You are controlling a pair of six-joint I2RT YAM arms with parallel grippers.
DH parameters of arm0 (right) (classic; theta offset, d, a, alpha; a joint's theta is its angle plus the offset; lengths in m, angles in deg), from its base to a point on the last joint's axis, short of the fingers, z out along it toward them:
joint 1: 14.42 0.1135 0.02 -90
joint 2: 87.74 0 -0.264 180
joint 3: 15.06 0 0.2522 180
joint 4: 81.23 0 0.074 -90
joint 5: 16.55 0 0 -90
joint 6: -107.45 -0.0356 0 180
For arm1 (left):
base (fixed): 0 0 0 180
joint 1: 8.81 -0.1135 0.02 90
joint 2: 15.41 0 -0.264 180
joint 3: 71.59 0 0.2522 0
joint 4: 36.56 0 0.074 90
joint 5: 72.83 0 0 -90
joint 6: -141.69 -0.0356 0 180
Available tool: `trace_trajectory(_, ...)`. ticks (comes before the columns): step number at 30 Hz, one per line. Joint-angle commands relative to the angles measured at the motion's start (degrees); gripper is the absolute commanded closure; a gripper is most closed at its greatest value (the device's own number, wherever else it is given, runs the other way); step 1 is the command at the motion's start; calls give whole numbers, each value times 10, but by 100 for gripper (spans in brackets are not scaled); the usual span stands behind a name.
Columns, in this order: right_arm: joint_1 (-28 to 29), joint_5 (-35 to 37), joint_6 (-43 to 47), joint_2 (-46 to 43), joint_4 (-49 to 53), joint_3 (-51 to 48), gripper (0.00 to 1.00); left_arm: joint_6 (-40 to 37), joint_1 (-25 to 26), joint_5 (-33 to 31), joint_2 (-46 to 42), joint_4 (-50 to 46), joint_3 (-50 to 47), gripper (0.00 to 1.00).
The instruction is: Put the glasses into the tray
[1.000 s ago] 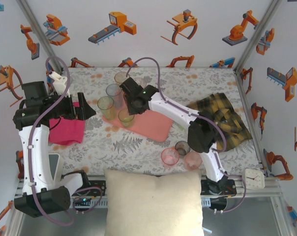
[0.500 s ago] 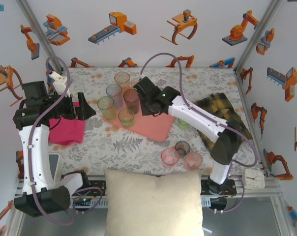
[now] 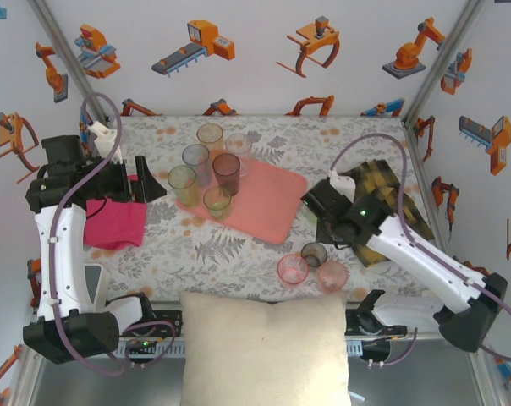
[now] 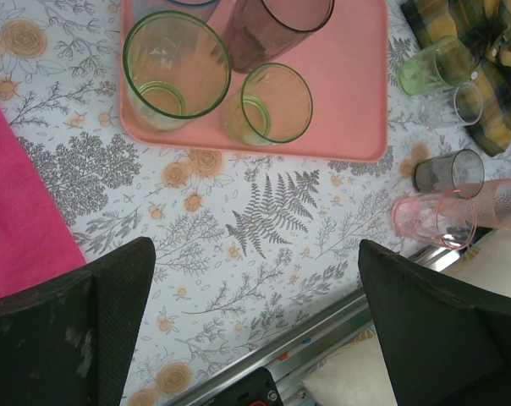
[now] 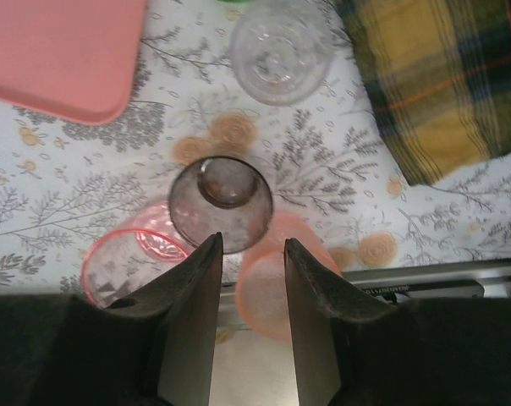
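The salmon tray [image 3: 268, 207] lies mid-table with several glasses on its left part, among them a dark brown one [image 3: 226, 166] and two green ones [image 3: 182, 178] [image 3: 216, 200]. Off the tray, near the front edge, stand a smoky grey glass [image 5: 222, 203], a pink one [image 5: 133, 262] and a peach one [image 5: 272, 288]. A clear glass [image 5: 281, 42] sits nearer the plaid cloth. My right gripper [image 5: 252, 244] hovers over the grey glass, open, with nothing between its fingers. My left gripper [image 4: 255, 313] is wide open and empty, left of the tray.
A magenta cloth [image 3: 116, 222] lies at the left and a yellow-black plaid cloth [image 3: 391, 199] at the right. A cream pillow [image 3: 264, 347] covers the front rail. A small white clock [image 3: 436, 306] sits at the front right.
My right arm has drawn back from the tray to the front right, leaving the dark brown glass standing on it. Its jaws have widened slightly. The left arm has barely moved.
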Motion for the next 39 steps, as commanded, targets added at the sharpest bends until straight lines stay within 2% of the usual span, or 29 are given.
trace_trajectory(1, -4, 34, -92, -58, 81, -34, 62, 7, 4, 16, 7, 0, 16, 3)
trace_trajectory(7, -4, 13, -154, -132, 119, -92, 59, 9, 10, 19, 18, 2, 21, 3)
trace_trajectory(17, -4, -29, -184, -188, 111, -149, 60, 9, 14, 18, 17, 4, 14, 3)
trace_trajectory(25, -4, -64, -184, -187, 84, -180, 61, 9, 14, 17, 19, 6, 15, 3)
trace_trajectory(39, -4, -63, -185, -162, 57, -213, 66, 9, 15, 17, 11, 10, 9, 3)
